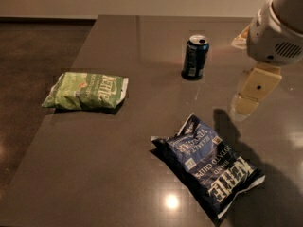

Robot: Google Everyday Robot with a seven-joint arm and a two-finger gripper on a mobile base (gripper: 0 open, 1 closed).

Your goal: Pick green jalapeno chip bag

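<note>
In the camera view, the green jalapeno chip bag (85, 90) lies flat at the left edge of the table (142, 41), well apart from the gripper (251, 96). The gripper hangs above the right side and touches nothing. It is open. The bag is puffy and light green, with white lettering, and its white end points right. A soda can (195, 56) and a navy chip bag (208, 169) sit nearer the gripper.

Arm (277, 30) cut off by top and right edges; gripper (247, 104) hangs over table (118, 174) at right, right of soda can (195, 56). Can label too small to read. Table cut by bottom and right edges.
</note>
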